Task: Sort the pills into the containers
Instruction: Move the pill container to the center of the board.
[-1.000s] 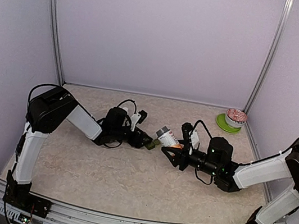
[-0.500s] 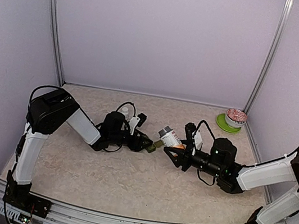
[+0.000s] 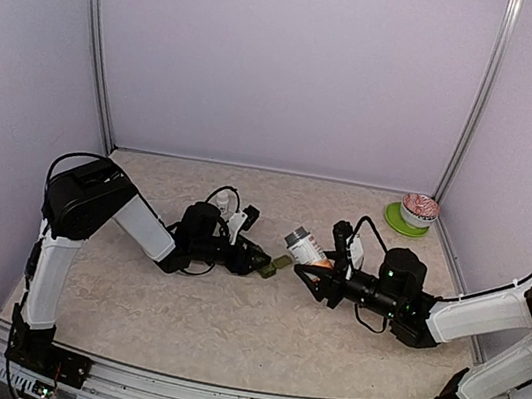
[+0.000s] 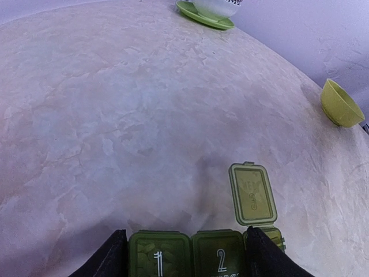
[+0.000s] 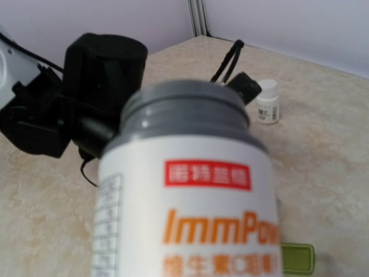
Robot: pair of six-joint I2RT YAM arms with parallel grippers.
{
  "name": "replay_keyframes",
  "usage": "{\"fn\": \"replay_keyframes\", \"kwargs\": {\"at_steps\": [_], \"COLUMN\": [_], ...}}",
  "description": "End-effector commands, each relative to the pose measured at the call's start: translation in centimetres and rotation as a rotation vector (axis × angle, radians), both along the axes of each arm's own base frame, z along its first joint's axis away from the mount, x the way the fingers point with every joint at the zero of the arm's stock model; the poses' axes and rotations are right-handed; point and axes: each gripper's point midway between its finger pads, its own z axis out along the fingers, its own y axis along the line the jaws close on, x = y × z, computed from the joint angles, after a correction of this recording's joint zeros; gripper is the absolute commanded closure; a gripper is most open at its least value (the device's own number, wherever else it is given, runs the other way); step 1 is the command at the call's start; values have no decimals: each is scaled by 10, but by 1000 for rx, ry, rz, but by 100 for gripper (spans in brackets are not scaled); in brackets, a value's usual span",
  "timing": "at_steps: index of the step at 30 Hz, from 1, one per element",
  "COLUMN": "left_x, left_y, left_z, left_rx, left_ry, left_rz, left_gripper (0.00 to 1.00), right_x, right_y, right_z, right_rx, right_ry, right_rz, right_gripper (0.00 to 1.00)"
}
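A green pill organizer (image 4: 190,254) lies between the fingers of my left gripper (image 4: 187,254). Its compartments 1 and 2 are closed, and pills show through lid 1. The third lid (image 4: 252,193) stands open. From above, the left gripper (image 3: 257,257) holds the organizer (image 3: 276,263) low over the table. My right gripper (image 3: 321,269) is shut on a white bottle with a grey neck (image 3: 302,245), tilted towards the organizer. The bottle (image 5: 190,196) fills the right wrist view and hides the fingers. An edge of the organizer (image 5: 297,258) shows beneath it.
A small white capped bottle (image 3: 223,198) stands behind the left arm. It also shows in the right wrist view (image 5: 268,101). A patterned bowl on a green saucer (image 3: 416,211) sits at the back right corner. A yellow-green bowl (image 4: 340,104) lies on the table to the right.
The right arm has drawn slightly right and forward with the bottle. The left wrist has moved a little towards the front, and the organizer has stayed at about the same spot.
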Motion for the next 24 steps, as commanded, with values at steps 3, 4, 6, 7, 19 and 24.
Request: {"fn": "replay_keyframes", "kwargs": {"at_steps": [3, 4, 6, 7, 19, 24], "left_x": [-22, -25, -30, -33, -49, -47], "left_y": [-4, -5, -5, -5, -14, -13], "left_z": [0, 0, 1, 2, -5, -7], "left_rx": [2, 5, 4, 5, 10, 20], "left_ry": [42, 44, 45, 42, 48, 46], "left_rz": [-25, -26, -29, -29, -45, -32], "left_gripper": [36, 36, 36, 35, 35, 35], "right_x": [-4, -5, -6, -7, -26, -31], "right_y": [-1, 0, 1, 1, 2, -2], "right_z": [-13, -16, -22, -24, -54, -66], "right_rx": [4, -2, -12, -14, -86, -102], "right_ry": [24, 29, 39, 43, 110, 139], "right_rz": [25, 30, 42, 49, 82, 77], "right_gripper": [100, 100, 100, 100, 100, 100]}}
